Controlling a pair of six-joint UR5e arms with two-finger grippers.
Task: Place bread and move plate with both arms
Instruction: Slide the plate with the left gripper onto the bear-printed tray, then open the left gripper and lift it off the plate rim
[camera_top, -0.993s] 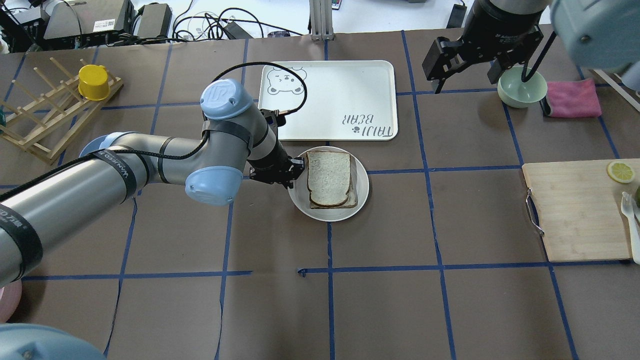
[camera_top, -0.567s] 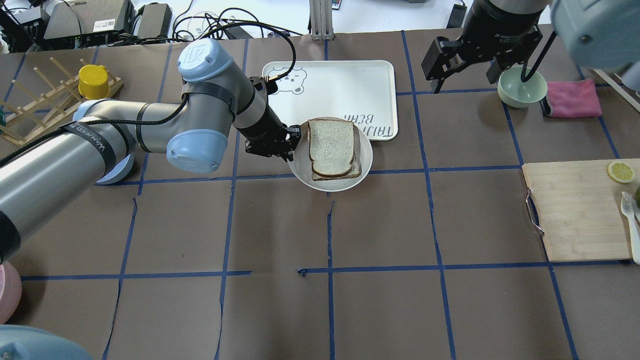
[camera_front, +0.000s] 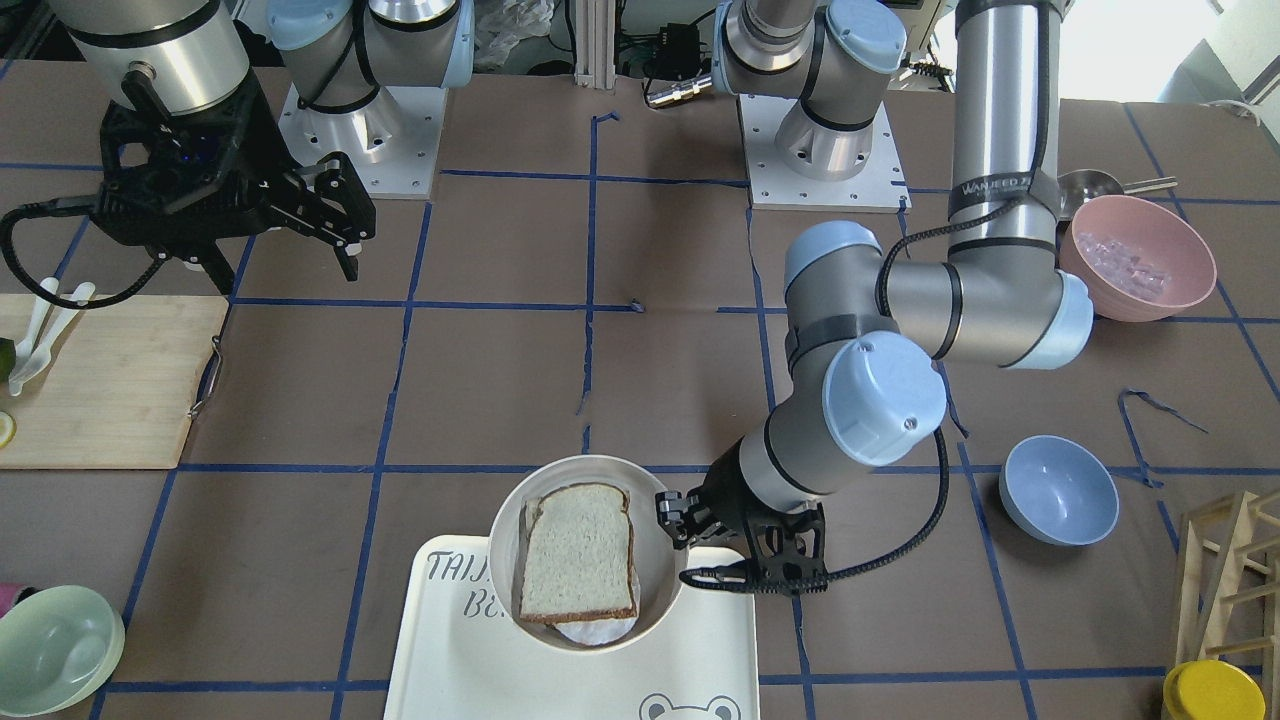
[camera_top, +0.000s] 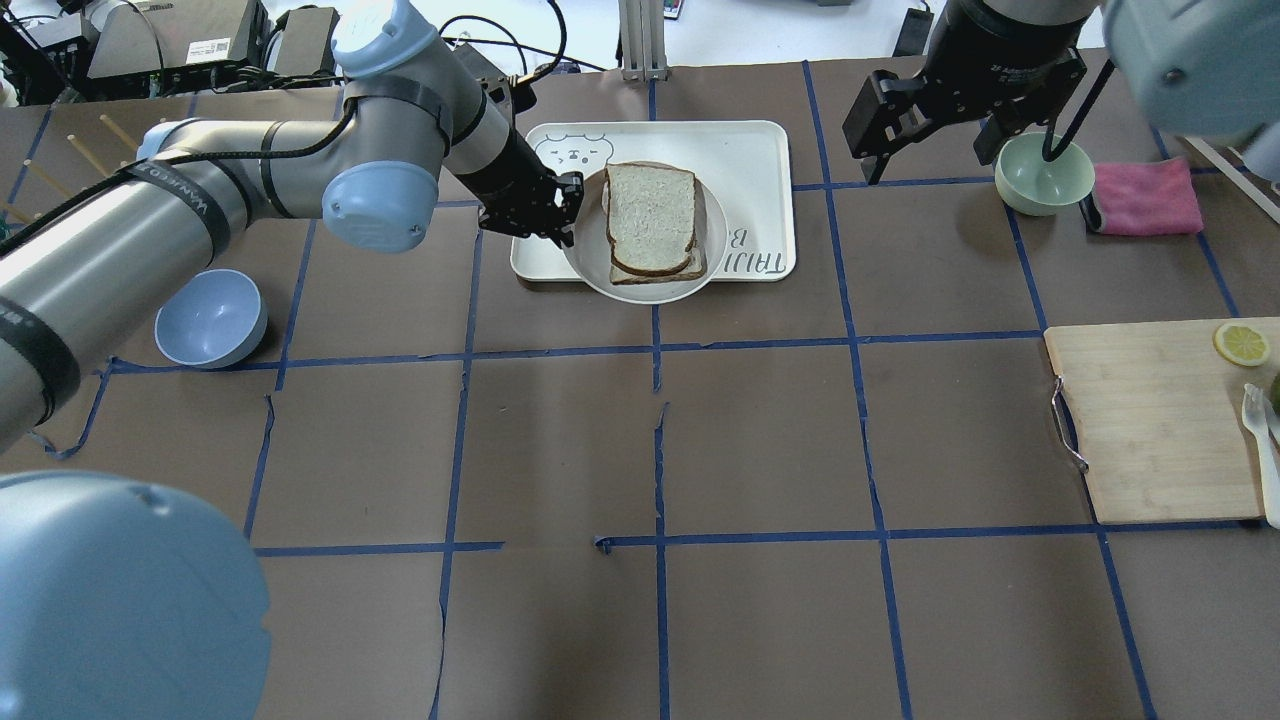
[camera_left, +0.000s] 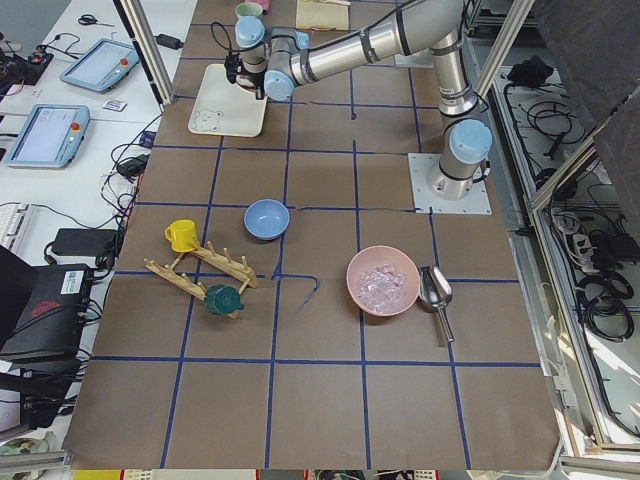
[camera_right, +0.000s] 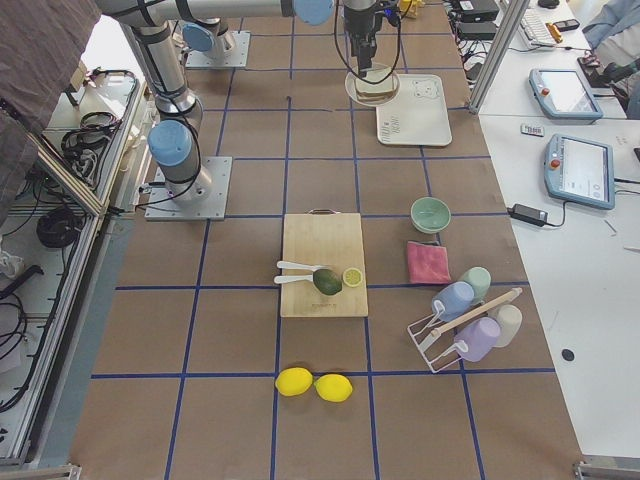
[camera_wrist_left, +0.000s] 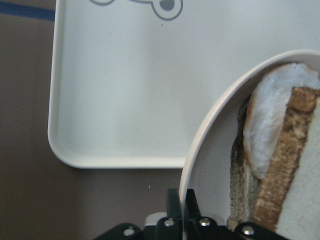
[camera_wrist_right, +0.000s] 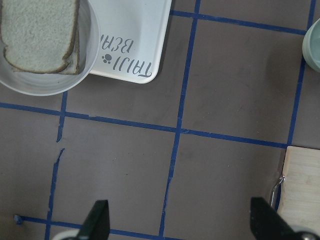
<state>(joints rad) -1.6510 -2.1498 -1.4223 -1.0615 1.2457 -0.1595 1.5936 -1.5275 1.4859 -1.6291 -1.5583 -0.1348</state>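
Note:
The cream plate (camera_top: 716, 250) carries the dark-crusted bread (camera_top: 650, 215) on top of a paler slice and egg white (camera_wrist_left: 272, 125). My left gripper (camera_top: 572, 205) is shut on the plate's left rim (camera_wrist_left: 210, 130) and holds it over the near part of the white bear tray (camera_top: 740, 160), with its near edge overhanging. The front view shows the plate (camera_front: 590, 465), the bread (camera_front: 578, 552) and the left gripper (camera_front: 680, 555). My right gripper (camera_top: 930, 150) is open and empty, high at the far right, and also shows in the front view (camera_front: 282, 262).
A pale green bowl (camera_top: 1043, 175) and a pink cloth (camera_top: 1145, 197) lie under and beside the right arm. A wooden cutting board (camera_top: 1150, 420) with a lemon slice is at the right. A blue bowl (camera_top: 210, 318) sits at the left, and a pink bowl (camera_front: 1137, 258) stands near the left arm's base.
My left arm has carried the plate with the bread away from the robot, from the brown mat to over the tray. The right arm has stayed in place.

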